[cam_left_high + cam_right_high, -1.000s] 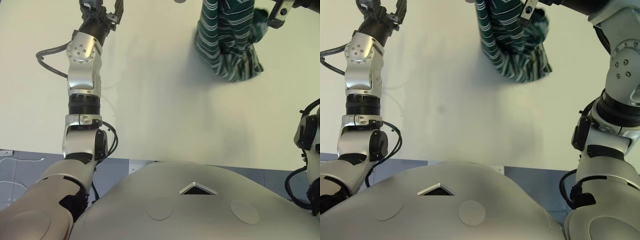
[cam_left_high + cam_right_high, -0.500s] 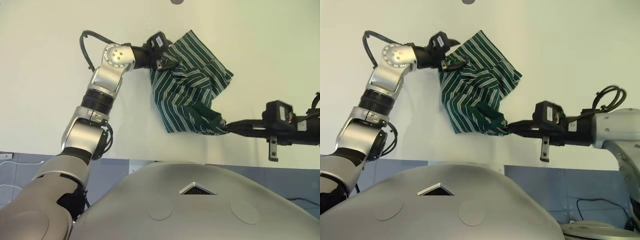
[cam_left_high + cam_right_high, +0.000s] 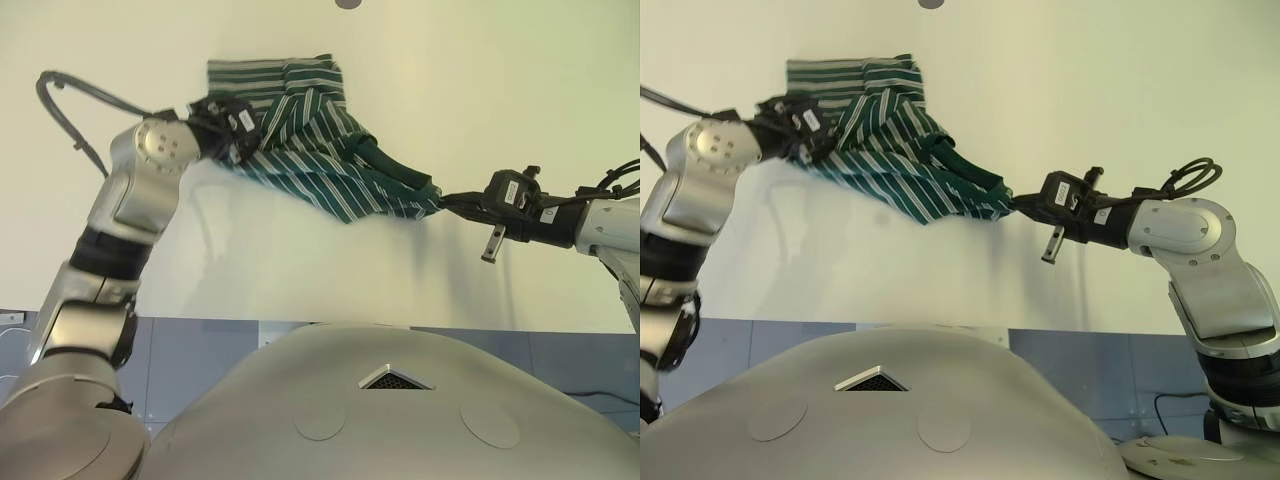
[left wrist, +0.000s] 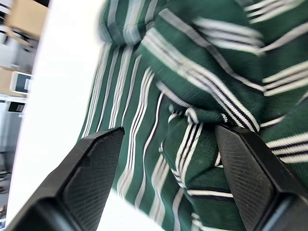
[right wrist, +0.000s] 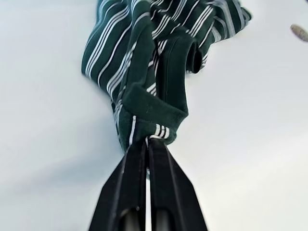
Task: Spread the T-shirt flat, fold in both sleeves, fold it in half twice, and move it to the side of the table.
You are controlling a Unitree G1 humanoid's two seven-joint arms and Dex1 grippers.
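Note:
The green white-striped T-shirt [image 3: 315,150] is bunched and pulled into a long band over the white table [image 3: 300,270]. Its far part [image 3: 265,72] lies on the table, while its near edge casts a shadow below it. My right gripper [image 3: 447,201] is shut on the shoulder beside the collar at the shirt's right end, the fingers [image 5: 161,192] pressed together. At the shirt's left end is my left gripper [image 3: 232,128]. In the left wrist view its fingers [image 4: 91,183] stand wide apart with striped cloth [image 4: 192,96] between and beyond them.
Bare white table surface stretches to the left, right and front of the shirt. The table's front edge [image 3: 250,320] runs just ahead of my torso, with grey floor below. A small dark round mark [image 3: 348,3] sits at the far edge.
The shirt, earlier hanging from the right gripper at the far right, has come to the table's middle. The left arm swung in to its left end, and the shirt is drawn out sideways.

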